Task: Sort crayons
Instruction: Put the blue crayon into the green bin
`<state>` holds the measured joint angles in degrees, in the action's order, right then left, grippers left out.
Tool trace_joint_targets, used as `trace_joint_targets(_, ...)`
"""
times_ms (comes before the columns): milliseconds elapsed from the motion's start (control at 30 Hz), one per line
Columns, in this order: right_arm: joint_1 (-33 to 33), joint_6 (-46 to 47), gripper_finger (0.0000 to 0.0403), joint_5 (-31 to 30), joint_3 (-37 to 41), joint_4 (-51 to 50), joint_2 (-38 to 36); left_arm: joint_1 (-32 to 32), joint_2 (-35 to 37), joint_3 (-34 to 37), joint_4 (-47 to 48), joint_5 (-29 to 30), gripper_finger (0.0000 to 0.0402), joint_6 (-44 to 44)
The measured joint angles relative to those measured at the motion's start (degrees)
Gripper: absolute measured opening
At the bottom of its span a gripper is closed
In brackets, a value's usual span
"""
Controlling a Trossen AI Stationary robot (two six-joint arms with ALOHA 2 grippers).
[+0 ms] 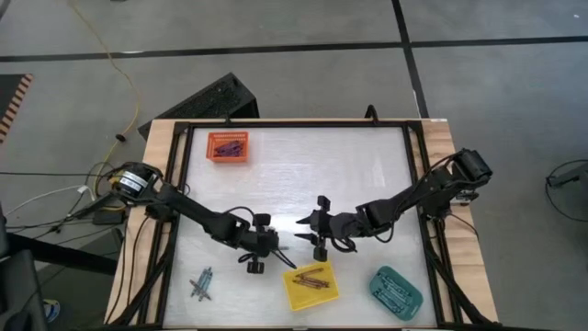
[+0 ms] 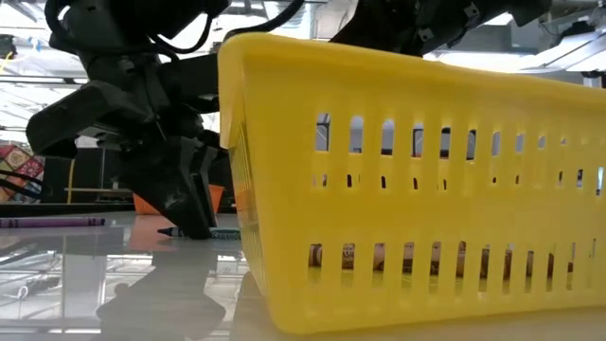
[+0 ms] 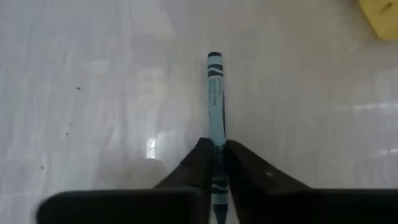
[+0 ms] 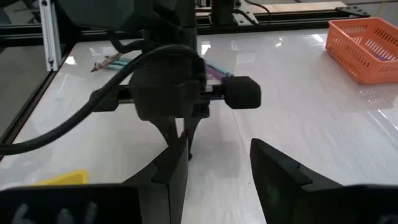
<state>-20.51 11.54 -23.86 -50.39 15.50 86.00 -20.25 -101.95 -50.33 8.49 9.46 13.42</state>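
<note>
Overhead: left tool at worktop centre, yellow tray at its 5 o'clock; right tool just beside.
Left wrist: fingers pinch a teal-blue crayon lying on the worktop.
Right wrist: right tool spread wide, holding nothing.

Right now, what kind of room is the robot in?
Probably a robotics lab or workshop: a framed work table on a bare concrete floor, loose cables beside it, and sorting trays like the orange tray.
</note>
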Motion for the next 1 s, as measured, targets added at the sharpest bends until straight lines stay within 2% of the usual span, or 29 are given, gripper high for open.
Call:
trace_joint_targets(133,-0.03,0.00,0.0168,0.00,0.00,0.00,0.00,0.02,-0.04,0.07,0.04,0.71,0.0007,-0.35)
trace_joint_targets(300,-0.13,-0.46,0.0168,-0.03,0.00,-0.44,-0.30,0.02,2.78,0.22,-0.23,5.75,0.0003,-3.07)
trace_joint_targets(367,-0.51,-0.87,0.0168,-0.40,0.00,-2.16,-1.31,0.21,5.38,0.55,0.80,9.65,0.0002,-4.72)
trace_joint_targets(500,-1.78,-0.88,0.0168,-5.47,0.00,-7.58,-5.70,0.24,12.06,0.28,0.89,16.33,0.0002,-7.69)
trace_joint_targets(667,-3.79,-1.95,0.0168,-8.37,-0.02,-10.15,-10.31,0.48,21.06,0.28,-0.98,21.69,0.0001,-12.50)
trace_joint_targets(833,-5.25,-7.59,0.0168,-8.37,0.00,-4.17,-10.19,0.50,26.07,0.28,-10.62,20.72,0.0001,-19.24)
trace_joint_targets(1000,-5.75,-14.67,0.0168,-9.10,0.00,4.33,-9.64,0.52,26.75,0.26,-19.98,16.93,0.0000,-24.14)
